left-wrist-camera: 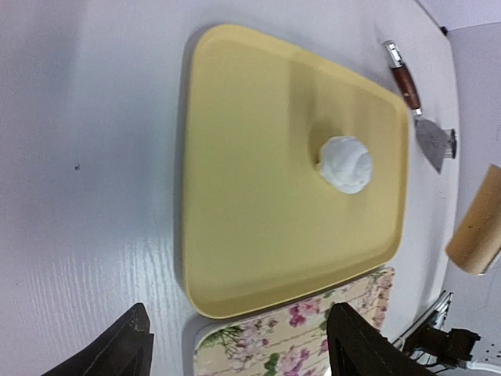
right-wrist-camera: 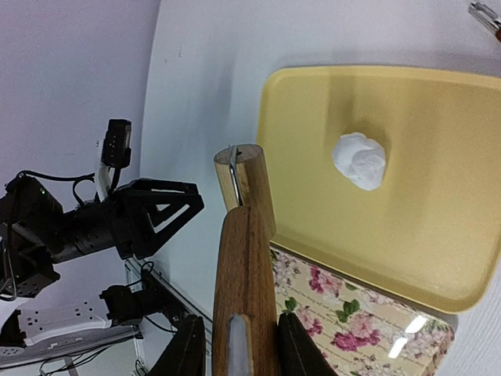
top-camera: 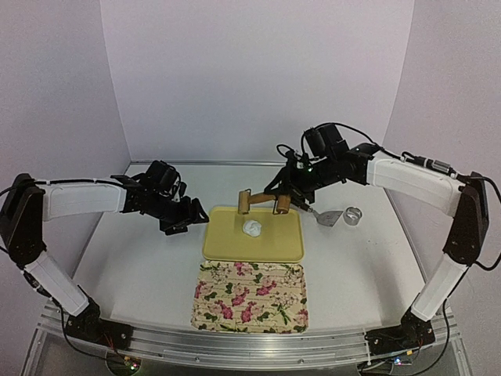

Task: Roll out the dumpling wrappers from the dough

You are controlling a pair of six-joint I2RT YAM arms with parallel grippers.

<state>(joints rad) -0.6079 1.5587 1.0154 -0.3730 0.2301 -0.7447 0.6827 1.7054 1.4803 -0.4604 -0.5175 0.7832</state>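
White tabletop [top-camera: 141,258], pale walls [top-camera: 258,78] all round. On the yellow tray [top-camera: 227,247] sits the dough ball [top-camera: 253,228], right of the left gripper [top-camera: 196,217], jaws parted and empty; the right gripper [right-wrist-camera: 239,348] clamps a rolling pin [top-camera: 262,200] over the tray's far edge.

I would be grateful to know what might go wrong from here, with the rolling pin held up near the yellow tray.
1. The right gripper holds the rolling pin by its handle alone, so the roller may twist or slip under pressure.
2. The dough ball sits loose on the smooth yellow tray. The left gripper is open and steadies nothing, so dough or tray may slide.
3. The spatula and ring cutter lie just beside the tray and could be knocked.
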